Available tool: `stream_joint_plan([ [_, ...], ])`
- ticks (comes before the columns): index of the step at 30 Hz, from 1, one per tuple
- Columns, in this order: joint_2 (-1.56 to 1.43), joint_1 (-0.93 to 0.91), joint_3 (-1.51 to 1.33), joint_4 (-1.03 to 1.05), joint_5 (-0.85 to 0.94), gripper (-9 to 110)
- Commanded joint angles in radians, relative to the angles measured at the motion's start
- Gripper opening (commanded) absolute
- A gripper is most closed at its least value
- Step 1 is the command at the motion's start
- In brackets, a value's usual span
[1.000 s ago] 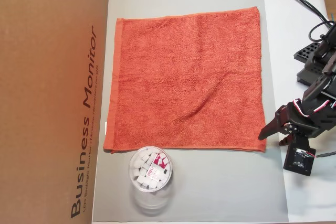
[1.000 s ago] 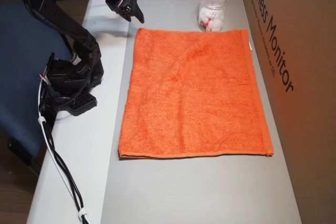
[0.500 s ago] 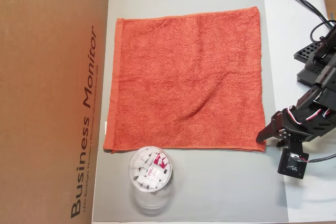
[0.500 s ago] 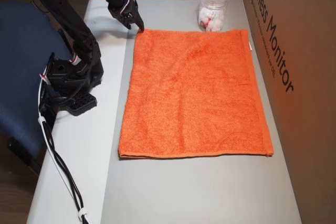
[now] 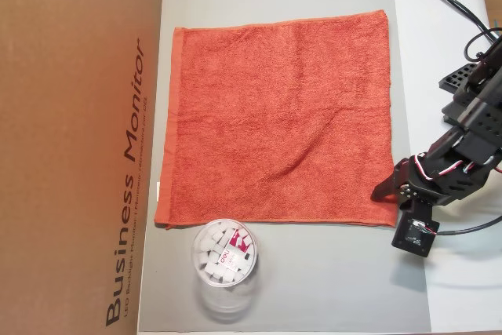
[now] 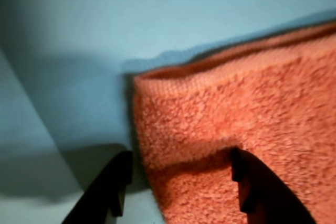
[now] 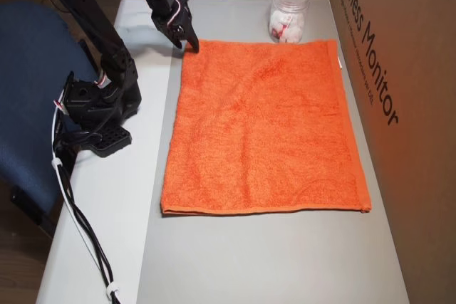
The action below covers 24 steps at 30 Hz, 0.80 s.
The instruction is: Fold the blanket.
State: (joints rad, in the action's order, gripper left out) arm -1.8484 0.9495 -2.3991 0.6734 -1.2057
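Blanket lies flat and unfolded on the grey mat, gripper spread open astride its near corner, nothing held; best to sink lower, pinch hem and pile together, then lift.

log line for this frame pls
phase: pre-grasp | gripper: open, straddling corner | blanket: flat, unfolded | tub: beside blanket edge | fold: not started

Place: we took it for an office or hobby desk | Evidence: a blue chair stood at the white table's left edge | a "Business Monitor" cardboard box lined one side | loose cables trailed over the table's near-left corner
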Motion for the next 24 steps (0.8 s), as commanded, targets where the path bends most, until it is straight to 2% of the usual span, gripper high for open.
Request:
stream_joint_plan([
  [1,0.009,-0.009,0.043,-0.031,-0.009,19],
  [10,0.092,0.003,0.021,-0.232,-0.011,19],
  [24,0.121,-0.049,0.017,-0.222,-0.012,19],
])
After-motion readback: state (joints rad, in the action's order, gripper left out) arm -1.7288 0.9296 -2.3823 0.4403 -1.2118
